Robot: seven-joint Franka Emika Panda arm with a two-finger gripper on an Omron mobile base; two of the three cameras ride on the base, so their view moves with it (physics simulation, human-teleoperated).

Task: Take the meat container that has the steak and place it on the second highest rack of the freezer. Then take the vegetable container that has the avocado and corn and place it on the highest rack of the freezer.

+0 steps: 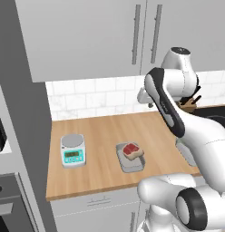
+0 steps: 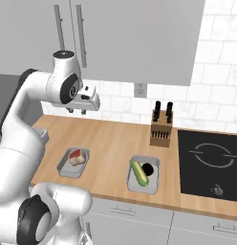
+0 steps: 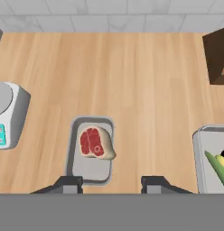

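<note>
The meat container [image 3: 90, 168] is a shallow grey tray on the wooden counter, and the red steak [image 3: 96, 142] with its pale fat edge lies in it. From the side the same meat container [image 2: 68, 168] and steak [image 2: 77, 157] sit left of the vegetable container [image 2: 143, 184]. That tray holds a corn cob [image 2: 138, 173] and a dark avocado [image 2: 148, 169]. My gripper [image 3: 112, 186] hangs open well above the counter, over the meat tray's near end, with nothing between its fingers. The freezer and its racks are out of view.
A kitchen scale [image 1: 73, 150] stands on the counter left of the meat tray. A knife block [image 2: 161, 127] is by the tiled wall, next to a black cooktop [image 2: 209, 162]. Wall cabinets [image 1: 87, 36] hang overhead. A tall grey panel [image 1: 23, 136] bounds the counter's left end.
</note>
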